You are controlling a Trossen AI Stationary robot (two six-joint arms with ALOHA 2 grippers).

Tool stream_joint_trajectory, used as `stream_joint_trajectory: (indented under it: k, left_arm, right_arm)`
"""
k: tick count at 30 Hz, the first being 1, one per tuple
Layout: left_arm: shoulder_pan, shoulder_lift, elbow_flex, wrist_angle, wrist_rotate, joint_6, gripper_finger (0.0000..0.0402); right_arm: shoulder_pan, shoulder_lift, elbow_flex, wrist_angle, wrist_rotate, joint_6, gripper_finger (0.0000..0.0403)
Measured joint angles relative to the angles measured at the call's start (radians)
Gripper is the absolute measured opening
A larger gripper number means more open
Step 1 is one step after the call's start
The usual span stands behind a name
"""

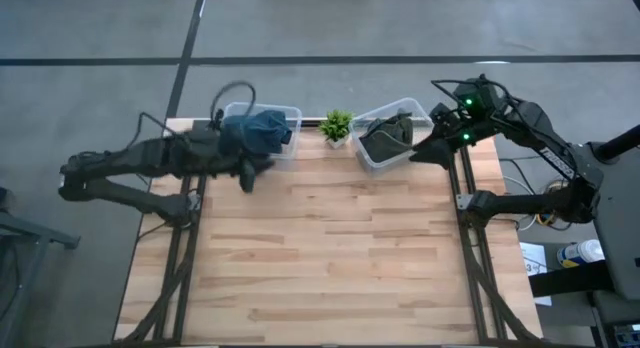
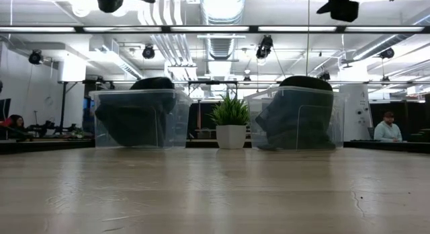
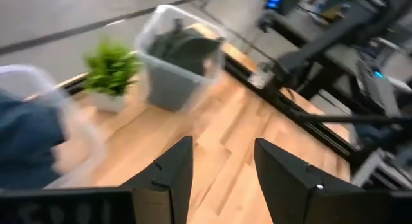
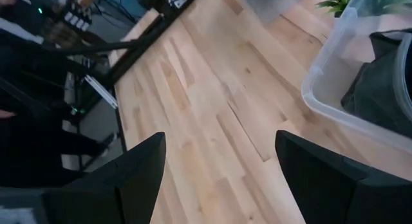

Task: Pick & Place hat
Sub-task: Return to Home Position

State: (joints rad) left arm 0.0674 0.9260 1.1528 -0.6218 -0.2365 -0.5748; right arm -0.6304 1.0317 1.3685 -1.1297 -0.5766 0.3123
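Hanging perhaps over far-edge bins (image 1: 293, 113) (image 1: 371, 162), left gripper (image 1: 247, 179), right gripper (image 1: 419, 153), fingers (image 3: 172, 179) apart

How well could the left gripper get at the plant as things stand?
Probably yes. The left gripper, open, is by the left bin's front, and only the bin's corner lies partly between it and the plant.

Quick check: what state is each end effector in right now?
Left end effector: open, holding nothing, near the left bin.
Right end effector: open, holding nothing, near the right bin.
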Motion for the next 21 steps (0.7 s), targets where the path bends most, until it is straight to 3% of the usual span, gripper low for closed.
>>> stream_joint_trajectory:
  k: [6,12,21]
  left_arm:
    - [-0.141,-0.009,-0.189,0.247,-0.035,0.038,0.014]
    - [-0.148,-0.105,-0.355,0.383,-0.053,0.033,0.0107]
    - [-0.148,-0.359,-0.565,0.588,-0.044,0.108,0.0046]
  right_arm:
    - [0.0,-0.058,0.0,-0.004,0.0,0.1,0.0286]
    - [0.0,-0.088,0.0,-0.009,0.0,0.163,0.0286]
    - [0.0,-0.08,0.0,-0.041,0.001,0.185,0.0286]
